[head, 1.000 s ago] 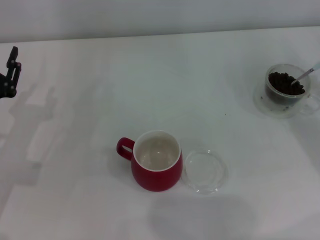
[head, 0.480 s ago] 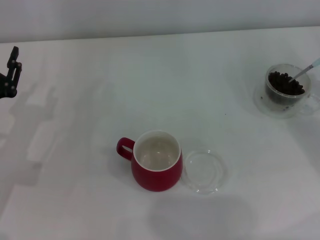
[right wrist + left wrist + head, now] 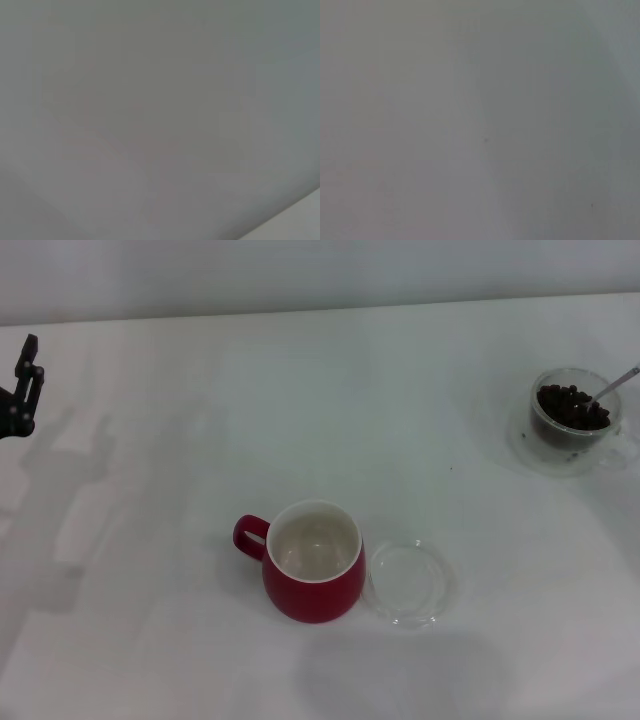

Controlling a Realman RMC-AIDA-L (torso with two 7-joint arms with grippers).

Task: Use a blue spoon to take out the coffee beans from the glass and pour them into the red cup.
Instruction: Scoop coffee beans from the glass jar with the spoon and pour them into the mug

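Observation:
The red cup (image 3: 312, 575) stands upright near the middle front of the table, its cream inside bare and its handle pointing to the left. The glass (image 3: 572, 412) sits at the far right on a clear saucer (image 3: 535, 452), with the coffee beans (image 3: 570, 405) piled inside. The blue spoon (image 3: 614, 385) has its bowl in the beans, and its thin stem slants up and out past the right edge. My left gripper (image 3: 22, 388) hangs at the far left edge, far from everything. My right gripper is out of view. Both wrist views show only blank grey surface.
A flat clear glass saucer (image 3: 408, 582) lies on the table, touching the red cup's right side. The white table (image 3: 300, 420) stretches open between the cup and the glass, and a pale wall runs along the back.
The spoon's stem has swung a little inside the glass, first steeper and then back down. The glass has stayed in place. The left gripper and the red cup have stayed put.

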